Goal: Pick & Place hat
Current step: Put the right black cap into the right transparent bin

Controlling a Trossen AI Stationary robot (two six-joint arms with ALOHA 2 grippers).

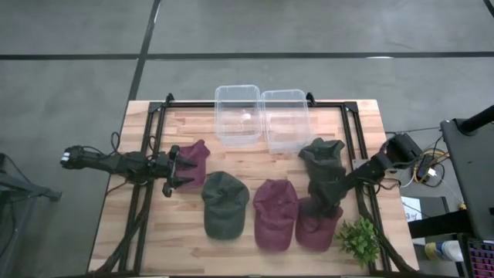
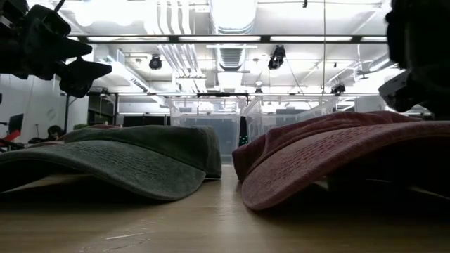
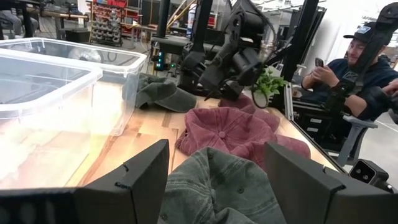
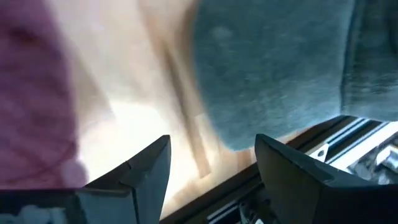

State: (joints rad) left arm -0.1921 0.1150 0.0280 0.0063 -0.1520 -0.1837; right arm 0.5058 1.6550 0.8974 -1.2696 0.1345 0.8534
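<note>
Closest to the table-level camera, a green hat (image 2: 119, 158) and a maroon hat (image 2: 337, 154) lie flat on the wooden table (image 1: 154, 239), side by side.

Taking the two clear plastic bins (image 1: 262, 116) at the table's far edge as the landmark: both bins look empty, so no hat has been placed yet. Five hats are out on the table. A small maroon hat (image 1: 197, 161) lies in front of the bins toward the left arm. The green hat sits further forward of the bins, with the large maroon hat beside it. Another maroon hat (image 1: 315, 228) lies beside that one, next to a small potted plant (image 1: 360, 239) at the corner farthest from the bins. A dark green hat (image 1: 323, 154) rests just beside the bins on the right arm's side.

The left gripper (image 1: 179, 171) hovers over the small maroon hat with its fingers apart, holding nothing. The right gripper (image 1: 323, 197) hangs between the dark green hat and the maroon one near the plant, fingers also apart and empty.

A seated person (image 3: 360, 68) watches from beyond the table.

By my reckoning the job is at its very start: every hat remains to be picked and placed.
</note>
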